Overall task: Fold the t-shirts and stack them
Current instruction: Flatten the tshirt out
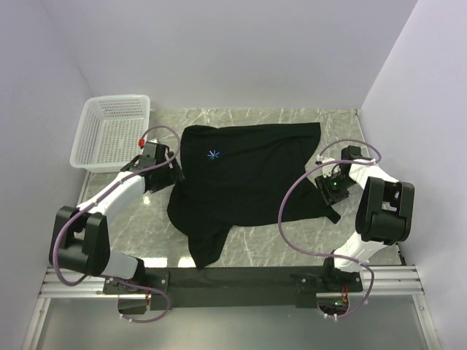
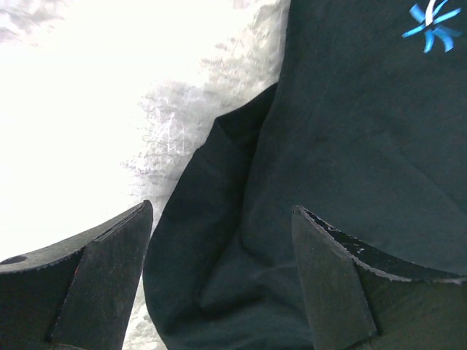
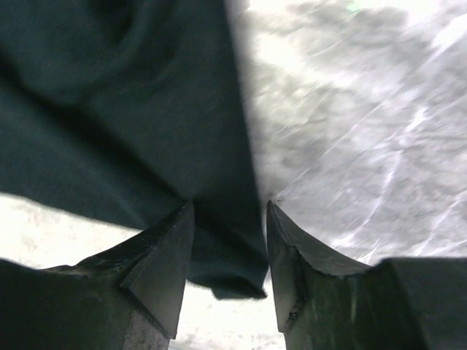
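While the black t-shirt was spread loosely across the marble table, it was flanked by both arms, one at each side edge. Its light-blue starburst logo was turned upward, toward the left side of the cloth, and one rumpled corner was trailed toward the near edge of the table.

The left gripper was positioned at the shirt's left edge, just beside the logo. In the left wrist view, the left gripper was seen with its fingers spread wide, and a folded sleeve edge of the t-shirt was seen below and between them, without being pinched.

The right gripper was placed at the shirt's right edge, near a small protruding corner of cloth. In the right wrist view, the right gripper was seen with its jaws drawn fairly narrow, and a strip of the t-shirt was passed through the gap between them. That strip was not actually clamped.

A white plastic mesh basket was set at the far left corner, apart from the shirt.
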